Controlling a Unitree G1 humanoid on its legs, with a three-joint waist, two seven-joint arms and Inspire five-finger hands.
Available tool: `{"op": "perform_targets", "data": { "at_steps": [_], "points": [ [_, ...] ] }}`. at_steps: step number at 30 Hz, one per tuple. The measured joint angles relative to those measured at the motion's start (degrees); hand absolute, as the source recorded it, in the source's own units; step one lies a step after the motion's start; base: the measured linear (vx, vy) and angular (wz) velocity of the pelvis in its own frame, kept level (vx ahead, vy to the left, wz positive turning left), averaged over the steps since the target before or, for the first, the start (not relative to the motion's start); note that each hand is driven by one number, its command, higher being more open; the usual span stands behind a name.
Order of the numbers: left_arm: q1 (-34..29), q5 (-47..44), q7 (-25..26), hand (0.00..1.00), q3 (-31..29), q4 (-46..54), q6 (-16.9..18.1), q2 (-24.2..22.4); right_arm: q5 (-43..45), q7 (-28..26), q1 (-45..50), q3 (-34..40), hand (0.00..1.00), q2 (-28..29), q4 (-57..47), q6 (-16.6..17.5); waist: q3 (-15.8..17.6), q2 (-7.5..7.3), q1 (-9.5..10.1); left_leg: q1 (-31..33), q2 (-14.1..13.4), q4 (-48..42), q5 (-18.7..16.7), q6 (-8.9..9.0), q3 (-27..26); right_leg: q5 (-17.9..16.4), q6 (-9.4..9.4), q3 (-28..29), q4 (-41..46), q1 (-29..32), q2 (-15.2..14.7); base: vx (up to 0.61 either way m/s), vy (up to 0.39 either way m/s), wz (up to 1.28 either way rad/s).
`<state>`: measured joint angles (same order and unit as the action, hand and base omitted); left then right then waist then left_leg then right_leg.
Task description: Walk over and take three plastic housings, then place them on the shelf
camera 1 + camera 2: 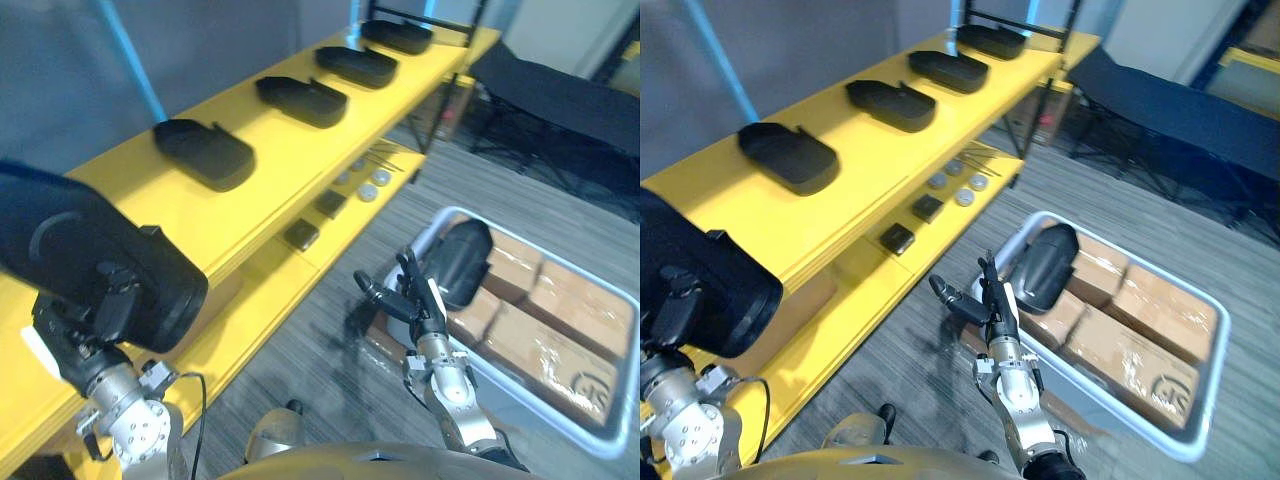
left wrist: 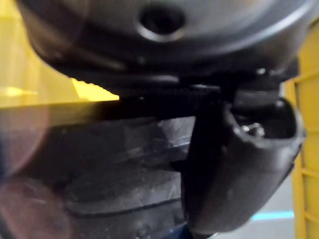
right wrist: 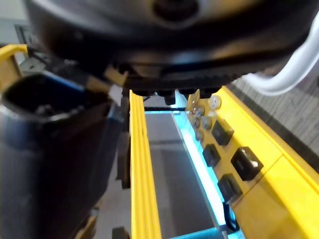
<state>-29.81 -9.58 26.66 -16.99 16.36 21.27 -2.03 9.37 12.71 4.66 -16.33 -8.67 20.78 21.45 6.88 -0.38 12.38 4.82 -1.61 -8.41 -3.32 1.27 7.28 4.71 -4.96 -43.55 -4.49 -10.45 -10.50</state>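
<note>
The left hand (image 1: 85, 325) has its fingers clamped on a housing (image 1: 95, 260), gripping it from below. It holds the housing at the near end of the shelf (image 1: 300, 165), seemingly above the top board. In the left wrist view the thumb presses against the dark shell. On that board lies the nearest shelved housing (image 1: 205, 152), with three more in a row beyond it, all well apart. The right hand (image 1: 420, 300) hangs empty with its fingers straight and spread. It sits just beside the bin (image 1: 600, 440), where a spare housing (image 1: 460, 260) leans on the boxes (image 1: 580, 310).

The housing looks like a hollow moulded shell, so it is probably light and stiff. Its smooth, rounded back is likely to slip against the fingers. Being broad, it is best gripped across one long edge, with the thumb hooked over the lip. It should go down flat in the free space nearest the robot, clear of its neighbour.
</note>
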Motion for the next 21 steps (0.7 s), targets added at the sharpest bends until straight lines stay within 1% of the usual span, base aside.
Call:
{"op": "perform_targets", "data": {
  "at_steps": [1,2,3,4,5,6,7,8,10,11,13,15,16,17,18,19,20,21],
  "points": [
    [0.3,-1.9,-4.1,0.00,-0.1,0.0,0.1,0.1,-0.1,1.8,0.1,0.2,1.00,-0.1,-0.3,-0.3,0.3,-0.17,-1.83,1.3,-3.4,-0.7,1.1,-2.08,-10.0,-0.1,-0.04,-4.7,0.1,-1.8,-0.2,0.00,0.015,1.61],
    [0.4,-2.1,-5.6,0.00,0.2,0.0,0.3,0.1,-0.1,2.3,0.2,0.6,1.00,-0.3,-0.4,-0.8,0.3,-0.11,-2.42,1.9,-4.9,-1.2,1.6,-2.06,-14.1,-0.3,-0.31,-6.5,0.5,-2.2,-0.4,0.01,0.039,1.75],
    [0.4,-2.2,-7.3,0.00,1.0,0.0,0.9,0.0,-0.1,2.8,0.4,1.4,1.00,-0.6,-0.4,-1.5,0.5,0.30,-3.10,2.4,-7.0,-2.0,2.7,-1.18,-19.7,-0.6,-0.72,-8.2,1.2,-2.7,-0.7,0.00,0.165,1.23],
    [0.4,-3.6,-9.1,0.00,2.6,0.0,1.7,0.0,-0.1,3.2,1.0,3.0,1.00,-0.8,-0.3,-2.4,0.7,0.74,-2.99,2.8,-7.4,-1.9,4.4,1.03,-22.8,-1.2,-1.78,-9.1,2.8,-2.6,-2.0,0.00,0.204,0.88],
    [0.4,-3.9,-9.2,0.00,3.0,0.0,1.7,0.0,-0.1,3.3,1.2,3.3,1.00,-0.7,-0.2,-2.6,0.8,0.75,-2.90,2.7,-6.8,-1.6,4.5,0.92,-22.8,-1.3,-1.69,-8.9,3.3,-2.4,-2.6,0.00,0.259,0.42],
    [0.5,-3.9,-9.2,0.00,3.2,0.0,1.7,0.1,-0.2,2.8,1.9,3.3,1.00,-0.4,-0.2,-2.6,1.0,0.65,-3.15,2.5,-6.1,-1.3,4.5,0.58,-23.1,-1.7,-1.22,-7.6,3.8,-1.9,-3.5,-0.01,0.194,-0.13],
    [0.7,-4.0,-9.2,0.00,3.6,0.0,1.7,0.1,-0.6,2.2,2.4,3.3,1.00,-0.4,-0.2,-2.5,1.4,0.77,-3.17,2.1,-6.0,-1.4,4.0,-0.07,-24.1,-1.8,-1.10,-5.8,4.1,-1.4,-4.1,-0.02,0.169,-0.25],
    [0.8,-4.0,-9.2,0.00,3.7,0.0,1.7,0.1,-1.1,1.8,2.5,3.4,1.00,-0.4,-0.2,-2.5,1.9,0.85,-3.19,1.6,-5.9,-1.4,3.7,-0.27,-24.7,-1.9,-0.98,-4.8,4.3,-1.4,-4.3,-0.03,0.133,-0.40],
    [0.8,-4.0,-9.2,0.00,4.5,0.0,1.7,0.2,-2.0,0.6,3.1,3.4,1.00,-0.4,-0.2,-1.7,2.6,1.08,-3.71,0.6,-5.9,-1.4,3.1,-0.11,-26.5,-2.0,-0.85,-1.5,4.5,-0.7,-4.6,-0.04,0.095,-0.42],
    [1.0,-4.4,-9.3,0.00,5.4,0.0,1.7,0.2,-2.2,0.1,3.3,3.4,1.00,-0.4,-0.3,-1.4,2.7,1.13,-4.65,0.6,-6.0,-1.4,3.1,-0.14,-26.6,-2.1,-0.96,-0.9,4.5,-0.4,-4.6,-0.03,0.045,-0.26],
    [1.0,-4.6,-9.5,0.00,6.6,0.0,1.7,0.2,-2.2,-0.2,3.4,3.4,1.00,-0.5,-0.4,-1.4,2.7,1.23,-5.13,0.5,-6.2,-1.6,3.1,-0.09,-27.1,-2.3,-1.25,0.3,4.8,0.3,-4.7,-0.01,0.008,-0.23],
    [1.6,-4.9,-9.9,0.00,7.2,0.1,1.7,0.2,-2.1,-0.6,3.3,3.5,1.00,-0.5,-1.0,-1.4,2.9,1.54,-5.24,1.2,-7.0,-3.2,2.4,0.03,-27.6,-2.7,-1.67,1.4,5.9,1.3,-4.7,0.00,-0.005,-0.23],
    [2.3,-6.5,-11.3,0.00,7.2,0.4,1.8,0.3,-2.0,-0.8,3.2,3.1,1.00,-0.5,-1.6,-1.3,3.1,1.84,-5.27,2.1,-7.8,-5.6,1.3,0.06,-27.4,-3.2,-2.11,1.6,6.8,1.6,-4.6,0.01,-0.009,-0.08],
    [2.6,-7.4,-12.0,0.00,7.2,0.8,1.9,0.2,-2.0,-0.8,2.9,2.8,1.00,-0.5,-1.7,-1.1,3.2,1.99,-5.27,2.6,-8.2,-6.8,0.6,0.08,-27.1,-3.6,-2.16,1.5,7.5,1.6,-4.6,0.00,0.000,0.00],
    [2.7,-9.8,-13.8,0.00,7.1,2.5,2.2,0.3,-2.1,-0.7,2.3,2.1,1.00,-0.6,-1.7,-0.9,3.3,2.12,-5.20,3.1,-8.8,-8.9,-0.7,0.07,-26.7,-4.6,-2.31,1.5,8.8,1.5,-4.9,0.03,0.034,0.08],
    [2.9,-13.2,-16.9,0.00,6.7,5.0,2.6,0.4,-2.2,0.0,1.1,1.2,1.00,-0.4,-1.8,-0.5,3.3,2.04,-5.01,3.4,-8.9,-10.8,-1.8,-0.21,-26.1,-5.9,-2.68,1.4,10.8,1.4,-5.7,0.03,0.037,0.13],
    [3.2,-14.8,-18.5,0.00,6.5,6.4,2.9,0.7,-2.2,0.4,0.5,0.9,1.00,-0.3,-1.9,-0.2,3.3,2.02,-4.87,3.6,-8.8,-11.6,-2.4,-0.14,-25.8,-6.5,-2.98,1.4,12.0,1.4,-6.5,0.05,0.100,0.21],
    [4.2,-16.1,-20.6,0.00,5.6,9.1,4.0,1.5,-2.2,1.0,-1.4,0.3,1.00,0.1,-2.0,0.6,3.3,1.73,-4.58,3.6,-8.2,-12.6,-3.5,-0.24,-25.3,-7.9,-3.61,1.1,14.5,1.4,-7.9,0.07,0.116,0.34]
  ]
}}
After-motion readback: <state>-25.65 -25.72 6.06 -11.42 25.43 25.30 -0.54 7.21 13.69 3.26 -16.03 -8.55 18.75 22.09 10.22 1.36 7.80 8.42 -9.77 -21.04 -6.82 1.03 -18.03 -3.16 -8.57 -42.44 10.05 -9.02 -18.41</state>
